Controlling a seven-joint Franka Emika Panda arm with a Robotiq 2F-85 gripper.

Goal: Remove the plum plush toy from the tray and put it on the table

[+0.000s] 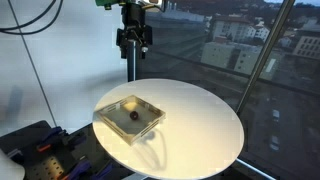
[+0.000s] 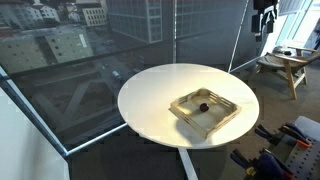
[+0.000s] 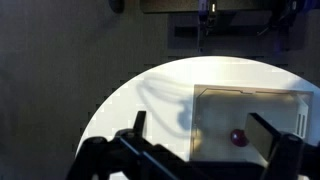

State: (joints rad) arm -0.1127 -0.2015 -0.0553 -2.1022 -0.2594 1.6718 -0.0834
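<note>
The plum plush toy (image 1: pixel 131 113) (image 2: pixel 202 105) (image 3: pixel 239 138) is a tiny dark reddish ball lying inside the tray (image 1: pixel 108 112) (image 2: pixel 228 103) (image 3: pixel 250 97), a shallow square pale translucent tray. The tray rests on the round white table (image 1: pixel 200 130) (image 2: pixel 150 95) (image 3: pixel 140 100). My gripper (image 1: pixel 133 40) (image 2: pixel 263 20) (image 3: pixel 205 140) hangs high above the table, well clear of the tray, with its jaws open and nothing between them. In the wrist view the toy shows far below, close to the inner side of the right-hand finger (image 3: pixel 270 135).
Glass walls with city buildings outside surround the table. A dark box with tools (image 1: pixel 40 150) (image 2: pixel 285 150) stands beside the table. A wooden armchair (image 2: pixel 285 65) stands beyond the table. A thin pole (image 1: pixel 130 65) rises behind the table's far edge.
</note>
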